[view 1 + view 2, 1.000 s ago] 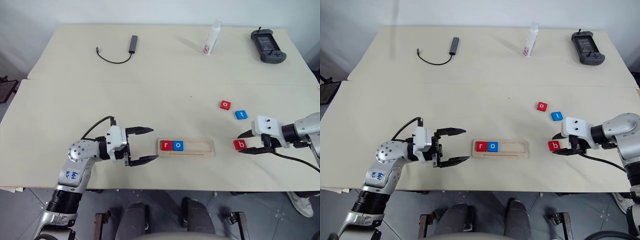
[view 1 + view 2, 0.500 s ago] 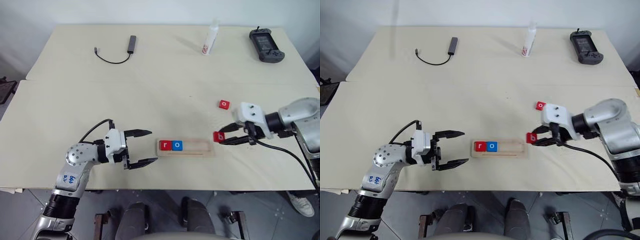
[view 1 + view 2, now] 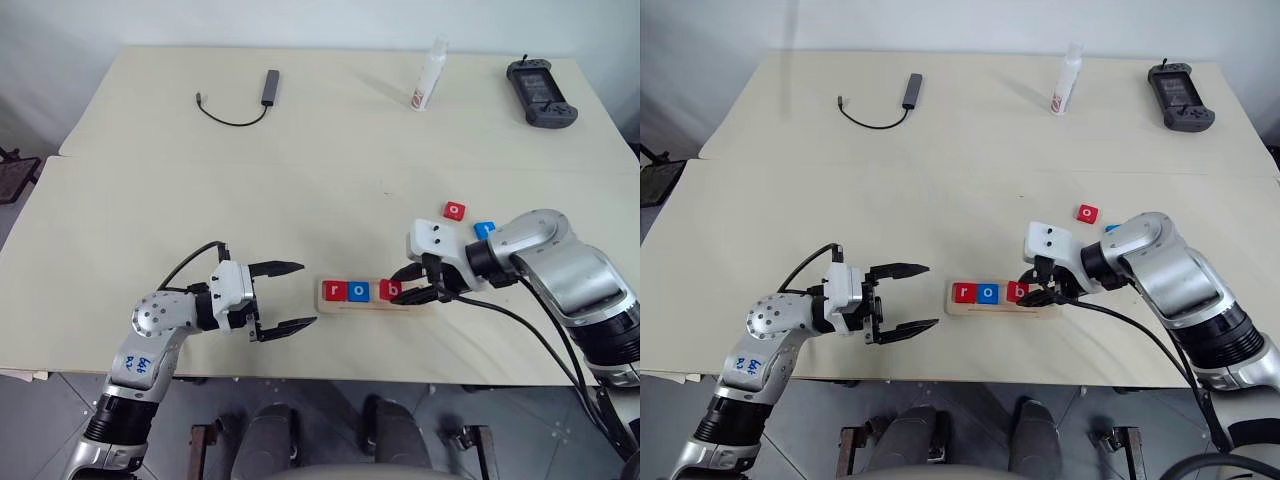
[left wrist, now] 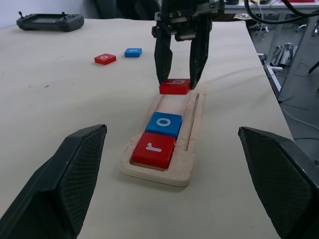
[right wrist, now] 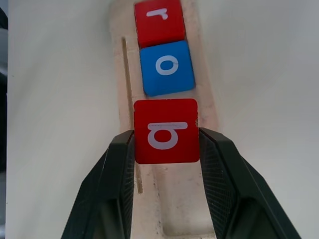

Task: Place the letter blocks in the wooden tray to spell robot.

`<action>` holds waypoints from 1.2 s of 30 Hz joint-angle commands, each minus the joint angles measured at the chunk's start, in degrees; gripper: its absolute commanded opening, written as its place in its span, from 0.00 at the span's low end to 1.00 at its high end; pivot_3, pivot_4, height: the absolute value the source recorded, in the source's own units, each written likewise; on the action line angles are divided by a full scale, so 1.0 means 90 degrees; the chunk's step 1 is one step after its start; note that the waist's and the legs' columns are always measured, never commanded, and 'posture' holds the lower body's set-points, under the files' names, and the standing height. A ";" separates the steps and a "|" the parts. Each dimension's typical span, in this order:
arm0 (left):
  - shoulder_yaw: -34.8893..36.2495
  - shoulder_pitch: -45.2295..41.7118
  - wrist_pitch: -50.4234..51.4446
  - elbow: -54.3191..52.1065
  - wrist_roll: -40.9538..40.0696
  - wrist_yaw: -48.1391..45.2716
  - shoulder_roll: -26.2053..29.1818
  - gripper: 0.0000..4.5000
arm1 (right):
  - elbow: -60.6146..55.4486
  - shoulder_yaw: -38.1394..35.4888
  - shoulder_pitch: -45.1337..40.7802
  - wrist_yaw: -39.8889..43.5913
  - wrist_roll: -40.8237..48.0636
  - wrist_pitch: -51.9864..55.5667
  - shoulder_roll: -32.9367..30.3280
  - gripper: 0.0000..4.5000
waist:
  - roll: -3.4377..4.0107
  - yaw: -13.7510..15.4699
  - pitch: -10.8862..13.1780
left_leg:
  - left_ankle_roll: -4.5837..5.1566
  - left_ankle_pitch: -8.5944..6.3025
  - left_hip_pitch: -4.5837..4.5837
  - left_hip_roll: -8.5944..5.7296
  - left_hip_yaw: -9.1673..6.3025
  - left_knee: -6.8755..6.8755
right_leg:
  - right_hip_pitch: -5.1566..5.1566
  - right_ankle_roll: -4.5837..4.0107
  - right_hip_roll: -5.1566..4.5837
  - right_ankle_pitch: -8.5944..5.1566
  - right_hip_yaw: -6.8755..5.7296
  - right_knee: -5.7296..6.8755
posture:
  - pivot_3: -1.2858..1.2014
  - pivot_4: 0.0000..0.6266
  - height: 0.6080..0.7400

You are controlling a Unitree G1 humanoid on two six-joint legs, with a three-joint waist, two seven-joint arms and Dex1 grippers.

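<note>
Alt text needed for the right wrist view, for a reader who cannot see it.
The right tool grips a red "b" block between its two black fingers, holding it over the wooden tray next to the blue "o" block. A red "r" block sits beyond the "o" in the same slot.

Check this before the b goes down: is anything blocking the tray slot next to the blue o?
Nothing visible does. The right gripper holds the red b over the tray, just past the blue o. The slot there shows bare wood, and the r and o sit further along.
</note>
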 commanded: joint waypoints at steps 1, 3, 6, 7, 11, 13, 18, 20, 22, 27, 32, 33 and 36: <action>0.0109 0.0054 -0.0048 -0.0293 -0.0041 0.0074 0.0043 1.00 | -0.0073 0.0038 -0.0058 -0.0124 -0.0076 -0.0179 0.0057 0.32 | 0.0000 0.0002 0.0000 | 0.0000 0.0000 0.0000 0.0000 0.0001 0.0000 | 0.0000 0.0000 0.0000 0.0000 0.0000 0.0000 | 0.52 0.24 1.00; 0.0113 0.0055 -0.0052 -0.0307 -0.0038 0.0104 0.0040 1.00 | 0.0061 0.0097 -0.0111 -0.0185 -0.0164 -0.0266 0.0119 0.32 | 0.0000 0.0007 0.0000 | 0.0000 0.0000 0.0000 0.0000 0.0003 0.0001 | 0.0001 0.0000 0.0000 0.0000 -0.0001 0.0000 | 0.52 0.24 1.00; 0.0113 0.0070 -0.0053 -0.0338 -0.0039 0.0141 0.0047 1.00 | 0.0140 0.0174 -0.0152 -0.0190 -0.0189 -0.0276 0.0152 0.40 | 0.0000 0.0001 0.0000 | 0.0000 0.0000 0.0000 0.0000 0.0004 0.0000 | 0.0000 0.0000 0.0000 0.0000 -0.0001 0.0000 | 0.52 0.24 1.00; 0.0115 0.0079 -0.0054 -0.0351 -0.0041 0.0153 0.0052 1.00 | 0.0124 0.0203 -0.0154 -0.0153 -0.0175 -0.0257 0.0144 0.49 | 0.0000 0.0001 0.0000 | 0.0000 0.0000 0.0000 0.0000 0.0004 0.0000 | 0.0000 0.0000 0.0000 0.0000 -0.0001 0.0000 | 0.52 0.24 1.00; 0.0126 0.0073 -0.0053 -0.0354 -0.0038 0.0179 0.0063 1.00 | 0.0165 0.0106 -0.0196 -0.0320 -0.0194 -0.0240 0.0219 0.80 | 0.0000 -0.0001 0.0000 | 0.0000 0.0000 0.0000 0.0000 0.0004 0.0001 | 0.0001 0.0000 0.0000 0.0000 -0.0001 0.0001 | 0.52 0.24 1.00; 0.0136 0.0068 -0.0046 -0.0362 -0.0041 0.0186 0.0069 1.00 | 0.0175 -0.0097 -0.0241 -0.0421 -0.0119 -0.0142 0.0181 0.96 | 0.0000 -0.0003 0.0000 | 0.0000 0.0000 0.0001 0.0000 0.0004 0.0000 | 0.0001 0.0000 0.0001 0.0000 -0.0001 0.0001 | 0.52 0.24 1.00; 0.0143 0.0065 -0.0058 -0.0336 -0.0042 0.0171 0.0080 1.00 | -0.0100 -0.0625 0.0184 -0.0340 0.0160 -0.0050 -0.0347 0.95 | -0.0001 0.0052 0.0000 | 0.0000 0.0000 -0.0001 -0.0001 0.0003 0.0000 | 0.0000 0.0000 0.0000 0.0000 -0.0002 -0.0001 | 0.52 0.24 1.00; 0.0140 0.0054 -0.0062 -0.0318 -0.0038 0.0163 0.0077 1.00 | -0.0218 -0.0753 0.0433 -0.0344 0.0245 -0.0054 -0.0494 0.84 | -0.0002 0.0075 -0.0001 | 0.0000 0.0000 -0.0001 -0.0002 0.0002 -0.0003 | 0.0002 0.0000 0.0000 0.0000 -0.0004 -0.0004 | 0.52 0.24 1.00; 0.0121 0.0004 -0.0067 -0.0270 -0.0031 0.0157 0.0062 1.00 | -0.0320 -0.0824 0.0693 -0.0420 0.0274 -0.0022 -0.0574 0.68 | -0.0002 0.0066 -0.0001 | 0.0001 0.0000 -0.0001 -0.0001 0.0005 -0.0003 | 0.0002 0.0000 0.0000 0.0000 -0.0003 -0.0004 | 0.52 0.24 1.00; 0.0086 -0.0039 -0.0055 -0.0248 -0.0025 0.0139 0.0054 1.00 | -0.0251 -0.0613 0.0913 -0.0663 0.0079 -0.0173 -0.0455 0.30 | -0.0002 0.0033 -0.0001 | 0.0000 0.0000 0.0002 0.0001 0.0010 -0.0002 | 0.0001 0.0000 0.0001 0.0000 0.0001 -0.0001 | 0.52 0.24 1.00; 0.0095 0.0054 0.0032 -0.0366 -0.0060 0.0145 0.0097 1.00 | -0.0308 -0.0400 0.0752 -0.0988 0.0019 0.0002 -0.0077 0.00 | -0.0002 0.0006 -0.0001 | 0.0000 0.0000 0.0004 0.0002 0.0009 -0.0003 | 0.0001 0.0000 0.0002 0.0000 0.0001 0.0000 | 0.52 0.24 1.00; 0.0098 0.0080 0.0051 -0.0398 -0.0065 0.0151 0.0101 1.00 | -0.0352 -0.0373 0.0730 -0.0993 0.0046 0.0067 -0.0037 0.00 | -0.0002 0.0003 -0.0001 | 0.0000 0.0000 0.0003 0.0002 0.0009 -0.0003 | 0.0001 0.0000 0.0002 0.0000 0.0001 0.0000 | 0.52 0.24 1.00; 0.0107 0.0121 0.0095 -0.0461 -0.0072 0.0173 0.0102 1.00 | -0.0462 -0.0288 0.0665 -0.1027 0.0103 0.0222 0.0054 0.00 | -0.0002 0.0007 -0.0001 | 0.0000 0.0000 0.0003 0.0002 0.0008 -0.0003 | 0.0001 0.0000 0.0002 0.0000 0.0000 -0.0001 | 0.52 0.24 1.00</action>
